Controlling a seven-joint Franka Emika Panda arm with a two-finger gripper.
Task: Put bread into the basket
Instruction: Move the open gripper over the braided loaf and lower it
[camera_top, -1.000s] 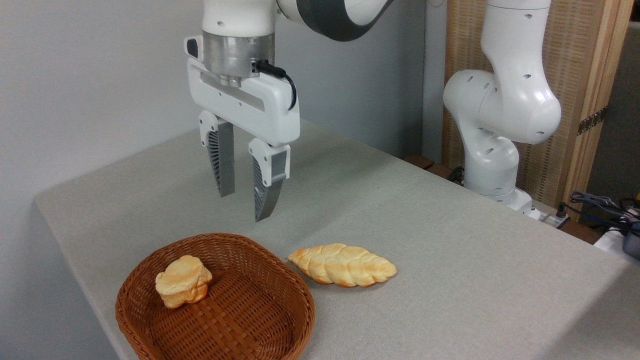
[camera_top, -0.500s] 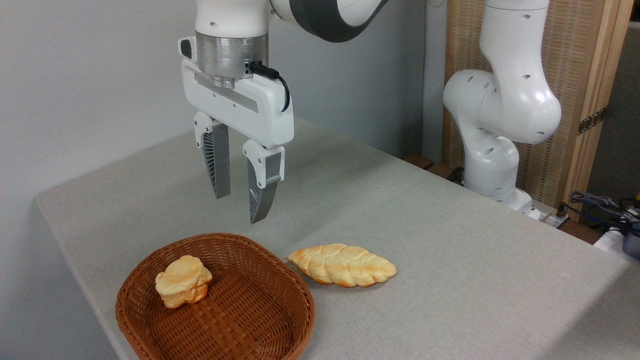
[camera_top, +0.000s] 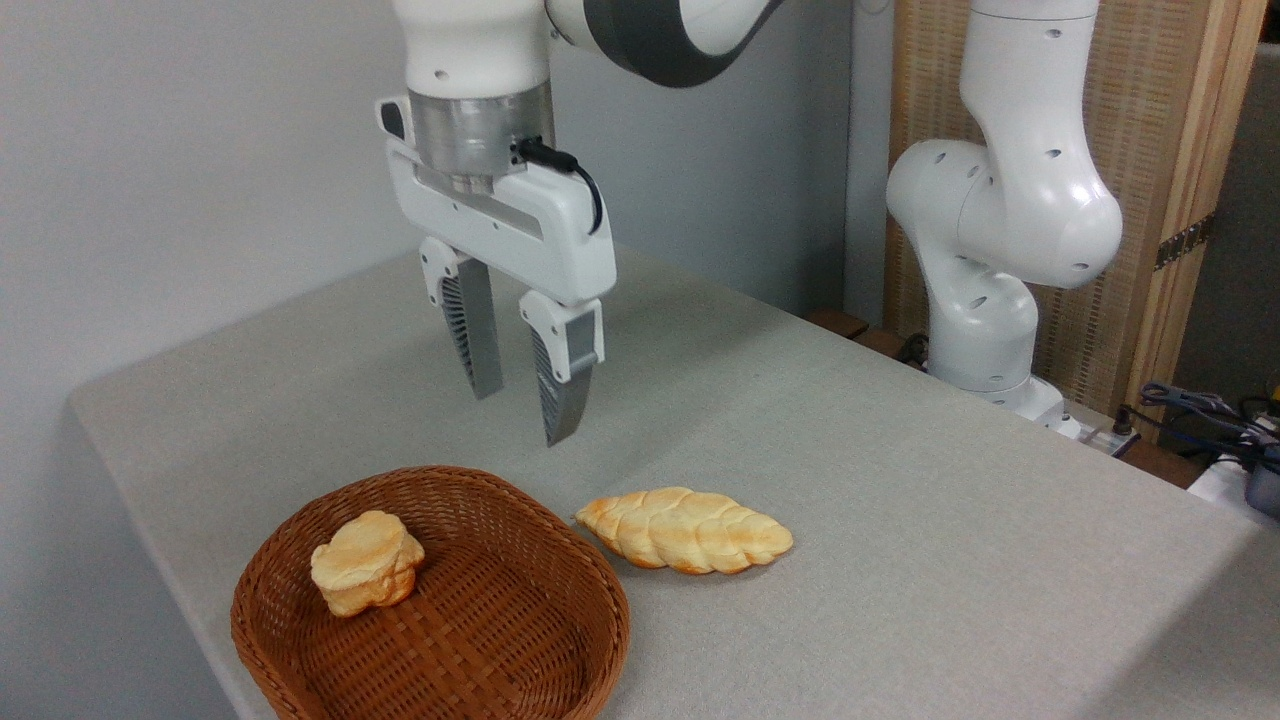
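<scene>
The gripper (camera_top: 525, 410) hangs in the air above the grey cloth-covered tabletop (camera_top: 900, 480), pointing straight down; its two ribbed fingers (camera_top: 560, 385) stand apart with a clear gap between them and hold nothing. It sits above and behind the far rim of the basket (camera_top: 540, 640), touching neither the basket nor anything else.

The bread (camera_top: 685, 530), a long braided golden loaf with pointed ends, lies flat on the tabletop just beside the basket's right side; its left tip comes close to the wicker rim, though whether they touch cannot be told; the loaf is outside the basket, lower in the picture than the gripper and to its right, well clear of the fingers.

The basket, brown woven wicker with a rounded rim, stands near the front left corner of the tabletop; a small chunky bun (camera_top: 365, 562) rests inside it, against the left part of the bowl; the right part of the bowl shows only bare weave.

Nothing stands between the gripper and the loaf. At the far right edge of the tabletop rises the white robot base (camera_top: 985, 290); behind it stands a wooden-framed woven panel (camera_top: 1150, 150); a tangle of cables (camera_top: 1200, 410) lies at the right edge of the picture, well apart from the bread.
</scene>
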